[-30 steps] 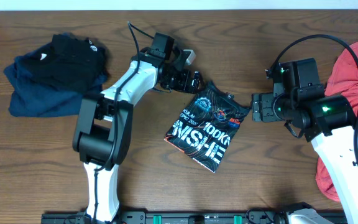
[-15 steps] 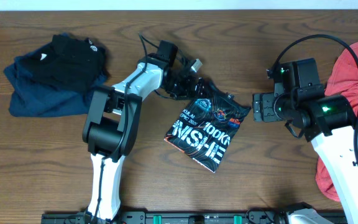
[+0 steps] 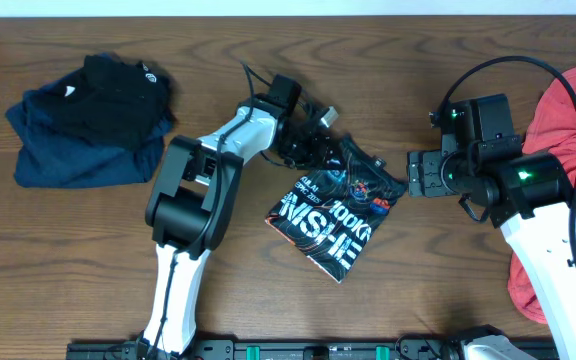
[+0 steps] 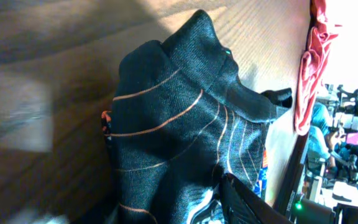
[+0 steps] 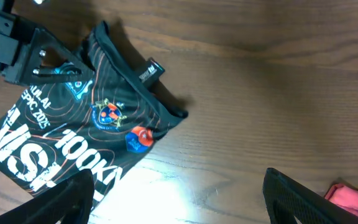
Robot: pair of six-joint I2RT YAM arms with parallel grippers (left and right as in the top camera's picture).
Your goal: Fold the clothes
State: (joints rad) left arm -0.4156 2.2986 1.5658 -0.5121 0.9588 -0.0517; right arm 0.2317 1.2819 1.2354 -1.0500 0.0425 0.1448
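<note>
- The black jersey [image 3: 336,215] lies folded small and a bit crooked in the middle of the table [image 3: 68,270]. The red garment [image 3: 568,110] is heaped at the right edge.
- The left gripper [image 3: 320,150] is on the jersey's top corner with cloth bunched against it. Honestly can't tell if the fingers have pinched it.
- The right gripper [image 3: 411,176] hangs just beside the jersey, fingers spread, holding nothing.
- The jersey looks thin, light, slick and floppy. I'd grab a corner through every layer or the fold slides apart.

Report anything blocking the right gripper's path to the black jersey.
Nothing visible blocks it: only bare table lies between the right gripper and the jersey. The left gripper sits at the jersey's far corner, off that path.
</note>
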